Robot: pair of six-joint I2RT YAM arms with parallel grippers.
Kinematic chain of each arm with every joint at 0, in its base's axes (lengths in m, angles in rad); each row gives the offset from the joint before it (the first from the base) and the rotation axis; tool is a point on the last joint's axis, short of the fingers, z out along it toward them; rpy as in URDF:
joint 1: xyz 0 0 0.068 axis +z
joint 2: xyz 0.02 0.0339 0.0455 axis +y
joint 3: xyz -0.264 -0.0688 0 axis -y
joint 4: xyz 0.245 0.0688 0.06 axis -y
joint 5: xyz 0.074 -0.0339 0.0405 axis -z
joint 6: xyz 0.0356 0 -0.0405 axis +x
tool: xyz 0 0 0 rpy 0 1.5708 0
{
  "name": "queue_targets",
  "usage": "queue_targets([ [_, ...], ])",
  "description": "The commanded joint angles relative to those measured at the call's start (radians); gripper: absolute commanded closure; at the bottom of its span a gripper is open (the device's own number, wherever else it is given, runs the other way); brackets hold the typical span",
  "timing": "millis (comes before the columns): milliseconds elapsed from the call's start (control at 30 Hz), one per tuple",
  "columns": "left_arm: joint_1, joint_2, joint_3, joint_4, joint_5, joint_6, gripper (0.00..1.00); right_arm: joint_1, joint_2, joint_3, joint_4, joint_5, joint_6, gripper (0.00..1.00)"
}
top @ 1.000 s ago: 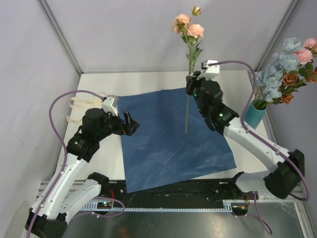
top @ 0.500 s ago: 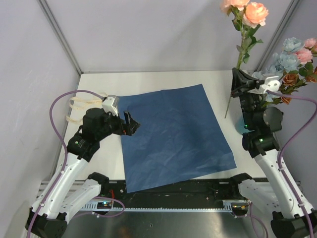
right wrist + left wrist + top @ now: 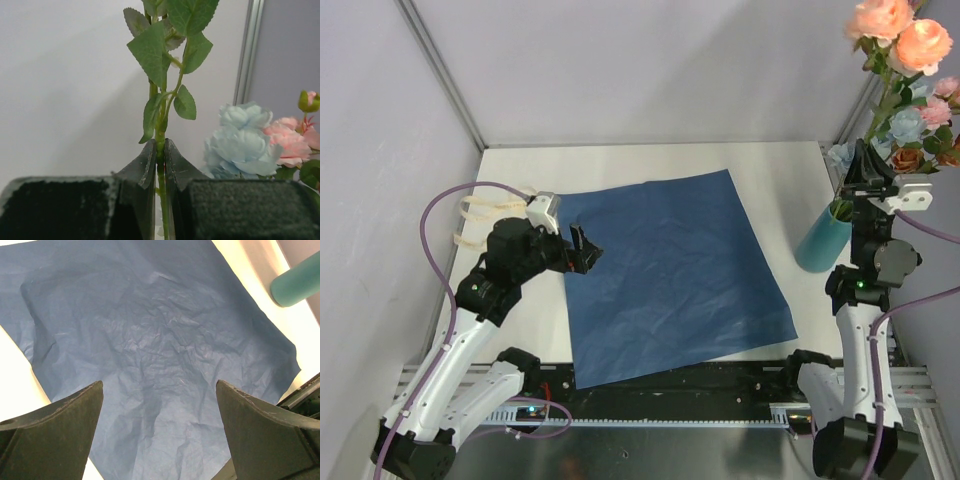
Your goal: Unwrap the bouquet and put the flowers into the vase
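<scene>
A: What covers the white table (image 3: 775,170)?
B: A dark blue paper sheet (image 3: 670,280), spread flat and creased. Its near left corner reaches the black rail (image 3: 670,382).
A: Anything else lying there?
B: Cream ribbon (image 3: 478,205) in loose loops by the left edge, apart from the sheet.
A: And behind?
B: Grey walls (image 3: 620,70), and a slanted metal post (image 3: 440,75) at the corner.

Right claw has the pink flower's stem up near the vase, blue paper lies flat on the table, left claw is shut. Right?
No, the left claw is open, spread wide over the blue paper, as the left wrist view shows. The rest holds: right claw shut on the flower stem near the vase, paper flat on the table.
</scene>
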Motion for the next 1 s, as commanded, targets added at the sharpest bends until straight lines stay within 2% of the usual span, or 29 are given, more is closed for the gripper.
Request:
queue_targets([
  [0,0.006,-0.005,-0.003,0.013,0.0,0.02,0.01,-0.095,0.035,-0.043,0.204,-0.089,0.14,1.0],
  [200,0.006,-0.007,-0.003,0.012,-0.003,0.02,0.01,-0.153,0.083,-0.064,0.311,-0.102,0.172,1.0],
  [500,0.006,-0.005,-0.003,0.013,0.0,0.02,0.01,-0.175,0.149,-0.067,0.481,-0.112,0.176,1.0],
  [767,0.008,-0.003,0.0,0.013,0.005,0.02,0.01,-0.197,0.154,-0.065,0.462,-0.13,0.174,1.0],
  [967,0.011,-0.004,-0.001,0.013,0.01,0.019,0.01,-0.186,0.138,-0.146,0.417,-0.087,0.143,1.0],
])
